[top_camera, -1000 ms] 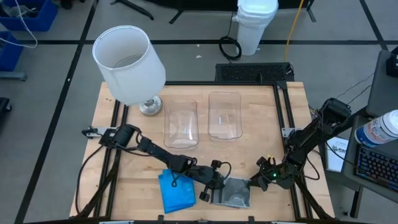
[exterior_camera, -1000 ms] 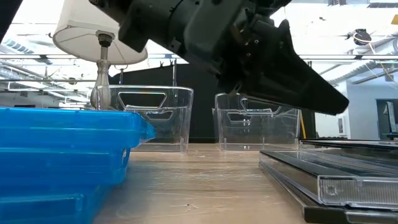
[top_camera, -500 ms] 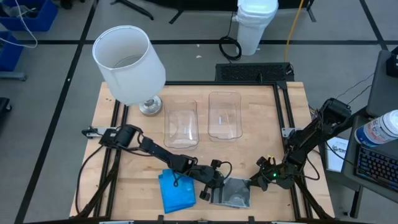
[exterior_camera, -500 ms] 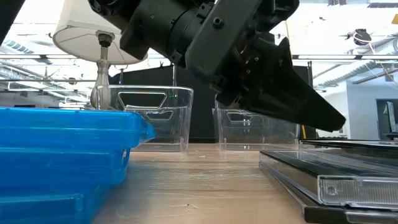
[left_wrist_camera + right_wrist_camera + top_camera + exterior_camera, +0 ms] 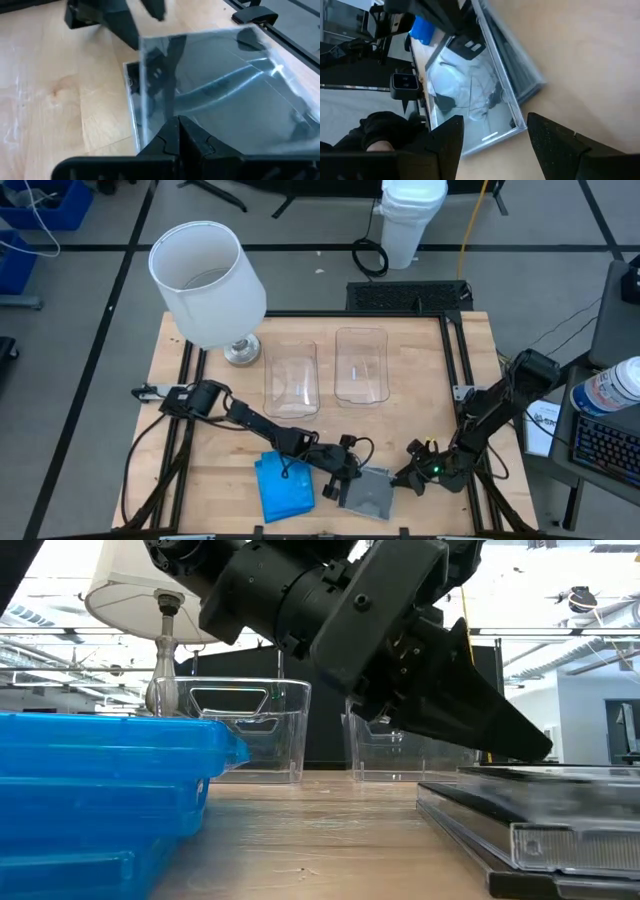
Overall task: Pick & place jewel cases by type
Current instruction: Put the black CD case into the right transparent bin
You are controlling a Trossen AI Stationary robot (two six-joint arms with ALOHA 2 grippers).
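From above, the left gripper (image 5: 345, 485) is shut and empty over the grey jewel case (image 5: 368, 495) at the table's near edge, beside the blue jewel cases (image 5: 283, 485). Left wrist: fingers shut together over it. Right gripper (image 5: 408, 477) is waiting open nearby. Next, the left probably stays low by the case.

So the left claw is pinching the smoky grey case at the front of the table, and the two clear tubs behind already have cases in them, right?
Not quite: the clear tubs are both empty, as the high view shows. The left gripper doesn't pinch the grey case either.
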